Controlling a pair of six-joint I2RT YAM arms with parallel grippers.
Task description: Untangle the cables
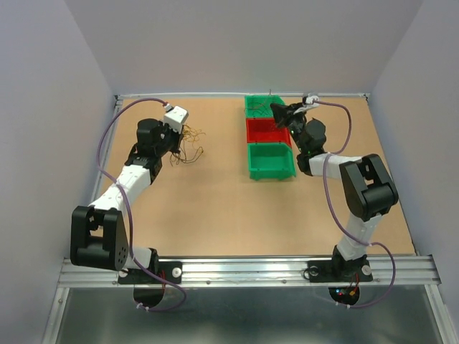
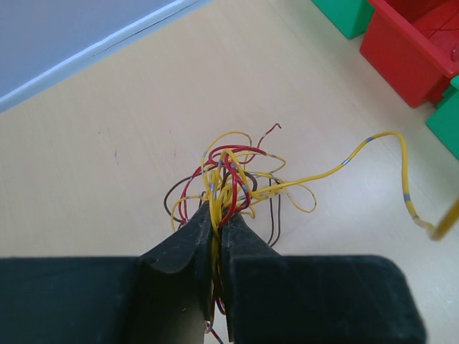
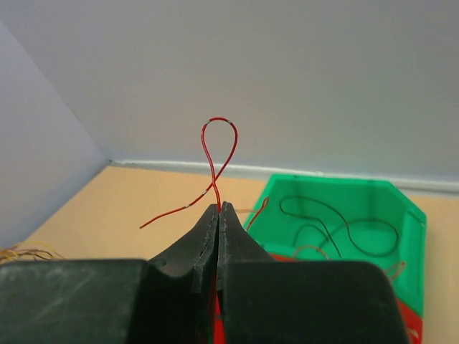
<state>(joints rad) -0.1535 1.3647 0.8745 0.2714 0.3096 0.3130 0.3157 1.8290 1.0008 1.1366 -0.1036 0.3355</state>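
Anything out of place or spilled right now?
Nothing spilled or damaged. One long yellow strand trails loose from the tangle in the left pincer; the right pincer holds a single red wire.

This looks like a robotics lab test cell. A tan wooden table (image 1: 215,215) is boxed in by plain pale wall panels (image 1: 251,43). Two black-and-white robot arms, left (image 1: 133,179) and right (image 1: 358,193), are bolted to an aluminium rail (image 1: 244,269) at its near edge. Green and red plastic sorting bins (image 1: 271,162) sit just right of centre.

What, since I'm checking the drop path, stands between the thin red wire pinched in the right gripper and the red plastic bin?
Nothing visible does. The right gripper, shut on the thin red wire, hangs just above the open-topped red plastic bin, near its far rim, with no object between.
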